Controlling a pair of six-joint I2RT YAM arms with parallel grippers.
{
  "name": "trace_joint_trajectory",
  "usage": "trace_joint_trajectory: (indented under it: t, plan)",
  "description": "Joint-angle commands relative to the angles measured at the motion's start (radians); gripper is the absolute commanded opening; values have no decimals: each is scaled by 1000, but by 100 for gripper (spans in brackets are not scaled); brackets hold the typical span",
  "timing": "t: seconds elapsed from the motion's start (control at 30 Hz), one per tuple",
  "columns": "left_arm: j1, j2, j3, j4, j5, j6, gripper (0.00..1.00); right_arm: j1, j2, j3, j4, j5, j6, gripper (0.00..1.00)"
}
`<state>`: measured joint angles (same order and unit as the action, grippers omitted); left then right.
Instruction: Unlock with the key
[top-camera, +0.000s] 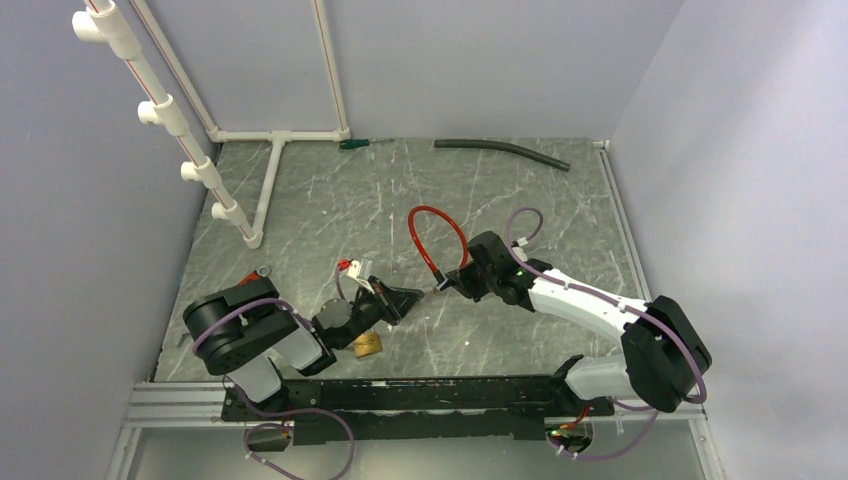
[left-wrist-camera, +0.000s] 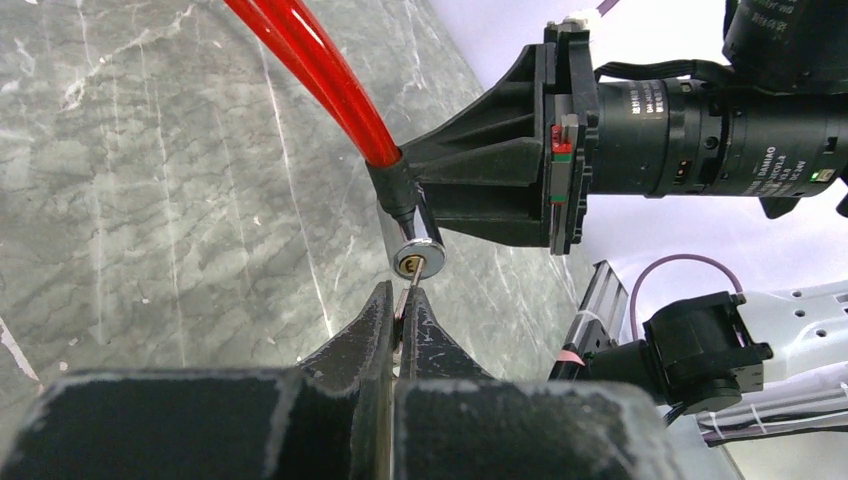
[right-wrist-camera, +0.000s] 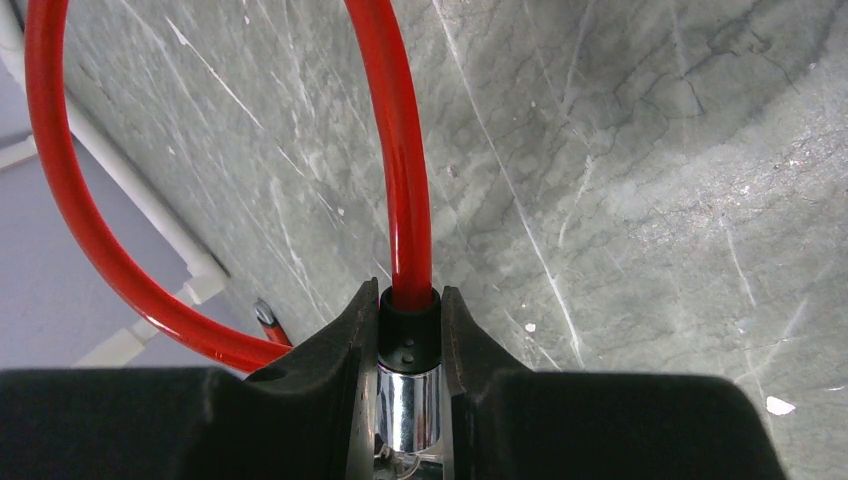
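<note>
Obs: right pincer clamps lock barrel; left pincer pinches key, tip at barrel's keyway. Judged: align key coaxially, seat fully, then twist, bracing barrel.

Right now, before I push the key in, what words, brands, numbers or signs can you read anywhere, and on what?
"DAMIAO": white print on the black wrist motor housing, seen in the left wrist view, barely legible.
Other white print on that housing: too small to read.
Cable lock, key, brass padlock: no text readable.
Top and right wrist views: none.
</note>
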<state>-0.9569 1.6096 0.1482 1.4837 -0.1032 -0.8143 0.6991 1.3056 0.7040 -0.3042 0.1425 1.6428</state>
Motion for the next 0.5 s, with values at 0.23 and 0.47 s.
trace_joint_trajectory:
  t: [0.23, 0.47]
  plan:
    - [2, 22, 24, 70, -3, 2, 0, -6, -19, 46, 93, -7, -14, 0]
    - [2, 26, 16, 70, -39, -4, 0, -1, -65, -25, 227, -4, 11, 0]
